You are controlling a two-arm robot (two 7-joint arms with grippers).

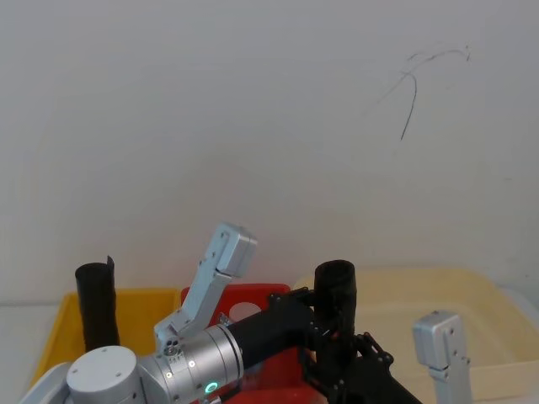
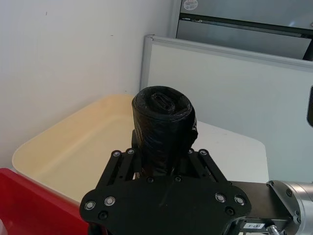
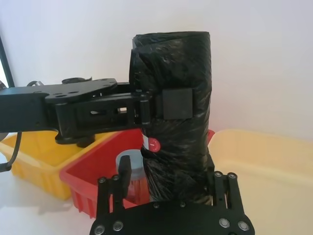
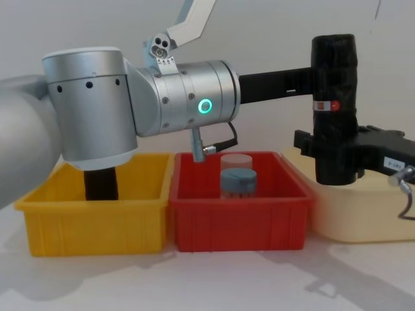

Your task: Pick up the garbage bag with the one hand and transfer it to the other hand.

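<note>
Black pads on the left gripper (image 3: 168, 104) clamp the garbage bag (image 4: 333, 65) just above its red-and-white label (image 4: 326, 105). They hold the roll upright in the air over the left edge of the cream tub (image 4: 350, 214), just right of the red bin (image 4: 237, 220). Below the label, the right gripper (image 3: 168, 188) brackets the roll's lower end. From my right wrist camera its fingers (image 3: 125, 171) look unclenched, one standing just off the plastic with the bin's jar (image 4: 238, 178) visible through the gap. By my reading the left side alone carries the load: receiver in place, squeeze not yet made.

Out from the grip, the left arm (image 4: 188, 97) reaches across from the left, green ring lit, above the red bin. The right arm (image 2: 293, 198) comes in low from the right, over the tub. A second, unlabelled roll (image 4: 102, 184) stands in the yellow bin (image 4: 91, 220) at the left, well apart.

The risk, as I judge it: if the left lets go before the right has bitten firmly, the roll drops into the tub or onto a rim. Slick, soft plastic could also slide through a light squeeze, and a low hold leaves the roll top-heavy and liable to tilt. The grippers sit close, so a sideways shift may knock them together.
</note>
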